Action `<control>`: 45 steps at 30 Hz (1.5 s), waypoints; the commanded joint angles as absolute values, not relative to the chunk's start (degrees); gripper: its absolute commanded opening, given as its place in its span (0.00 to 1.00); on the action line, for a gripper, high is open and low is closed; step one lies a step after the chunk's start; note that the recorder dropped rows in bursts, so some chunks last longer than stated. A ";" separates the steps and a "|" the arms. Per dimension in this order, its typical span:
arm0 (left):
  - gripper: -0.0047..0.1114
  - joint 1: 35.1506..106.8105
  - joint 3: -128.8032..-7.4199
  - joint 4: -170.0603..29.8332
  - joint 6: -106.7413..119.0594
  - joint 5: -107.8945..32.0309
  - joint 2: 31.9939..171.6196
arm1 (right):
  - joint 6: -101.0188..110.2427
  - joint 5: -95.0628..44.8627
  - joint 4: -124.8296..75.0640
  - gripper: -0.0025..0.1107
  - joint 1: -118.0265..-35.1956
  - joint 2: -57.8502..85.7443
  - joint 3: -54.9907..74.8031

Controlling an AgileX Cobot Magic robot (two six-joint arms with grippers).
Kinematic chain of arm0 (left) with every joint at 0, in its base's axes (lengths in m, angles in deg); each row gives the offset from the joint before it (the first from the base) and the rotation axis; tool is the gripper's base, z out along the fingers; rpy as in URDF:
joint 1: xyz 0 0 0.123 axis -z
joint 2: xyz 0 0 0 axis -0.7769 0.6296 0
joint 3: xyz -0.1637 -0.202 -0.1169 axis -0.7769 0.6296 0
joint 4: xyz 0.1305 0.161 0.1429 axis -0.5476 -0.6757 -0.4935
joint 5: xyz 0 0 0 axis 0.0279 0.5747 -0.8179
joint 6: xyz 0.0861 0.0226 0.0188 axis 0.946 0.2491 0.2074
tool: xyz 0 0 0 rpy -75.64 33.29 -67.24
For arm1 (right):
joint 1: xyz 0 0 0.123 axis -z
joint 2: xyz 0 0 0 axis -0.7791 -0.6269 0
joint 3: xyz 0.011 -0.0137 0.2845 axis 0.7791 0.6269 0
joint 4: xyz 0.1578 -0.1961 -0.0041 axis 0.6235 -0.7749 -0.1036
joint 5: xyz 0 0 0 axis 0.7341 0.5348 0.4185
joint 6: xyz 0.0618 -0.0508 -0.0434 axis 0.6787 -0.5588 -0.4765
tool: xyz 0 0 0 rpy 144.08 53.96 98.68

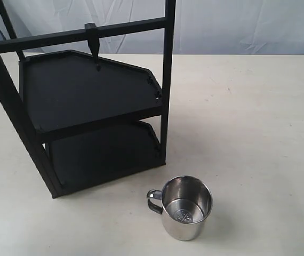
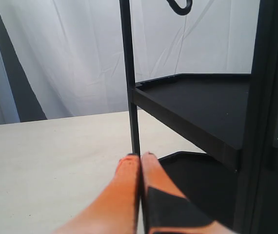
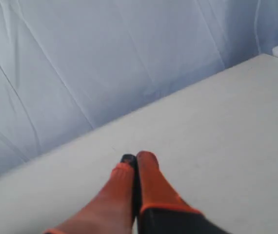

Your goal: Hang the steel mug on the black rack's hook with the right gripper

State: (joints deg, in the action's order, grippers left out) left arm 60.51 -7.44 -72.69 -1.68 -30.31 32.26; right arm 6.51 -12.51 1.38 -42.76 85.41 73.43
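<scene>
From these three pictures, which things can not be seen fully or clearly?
- The black rack: its top and left side are cut off by the exterior view's edge.
- The hook: in the left wrist view, only its curved end shows; the top edge cuts it.
- The steel mug: absent from both wrist views.
- The right tool: absent from the exterior view, so its distance to the mug is unknown.

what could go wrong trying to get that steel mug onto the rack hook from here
The steel mug is polished and round, so a squeeze on its wall could slip. Its handle points toward the black rack, so reaching it may crowd the rack's post. The hook is slim and hangs under the crossbar above the upper shelf; threading the small loop leaves little margin. The right hand is shut and must open first.
</scene>
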 commanded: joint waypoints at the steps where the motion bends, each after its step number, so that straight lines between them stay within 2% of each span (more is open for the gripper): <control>1: 0.05 60.78 -7.42 -72.72 -1.82 -30.61 31.99 | 9.92 -22.98 29.94 0.03 -42.62 85.74 73.61; 5: 0.05 60.78 -7.42 -72.72 -1.82 -30.61 31.99 | 10.15 -27.51 47.54 0.03 -42.62 85.74 73.49; 14: 0.05 60.78 -7.42 -72.72 -1.82 -30.61 31.99 | 17.59 -33.47 48.88 0.03 -42.62 85.74 73.28; 16: 0.05 60.78 -7.42 -72.72 -1.82 -30.61 31.99 | 20.62 -29.74 47.54 0.03 -42.62 85.74 71.85; 20: 0.05 60.78 -7.42 -72.72 -1.82 -30.61 31.99 | 16.87 -14.92 32.32 0.03 -42.62 85.74 63.53; 24: 0.05 60.78 -7.42 -72.72 -1.82 -30.61 31.99 | 4.81 -12.11 23.25 0.03 -42.72 85.65 57.81; 27: 0.05 60.78 -7.42 -72.72 -1.82 -30.61 31.99 | -0.55 -3.85 22.20 0.03 -42.72 80.12 54.01; 31: 0.05 60.78 -7.42 -72.72 -1.82 -30.61 31.99 | -4.65 11.08 15.44 0.03 -42.99 65.39 48.43; 38: 0.05 60.78 -7.42 -72.72 -1.82 -30.61 31.99 | -7.09 25.41 5.87 0.03 -48.42 41.83 36.15; 43: 0.05 60.78 -7.42 -72.72 -1.82 -30.61 31.99 | -18.22 27.59 16.63 0.03 -58.48 31.01 33.18; 45: 0.05 60.78 -7.42 -72.72 -1.82 -30.61 31.99 | -17.45 26.65 13.98 0.03 -63.68 27.87 33.18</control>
State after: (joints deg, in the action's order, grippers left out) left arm 60.51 -7.44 -72.69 -1.68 -30.31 32.26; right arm -15.23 26.41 14.18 -57.50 31.90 33.76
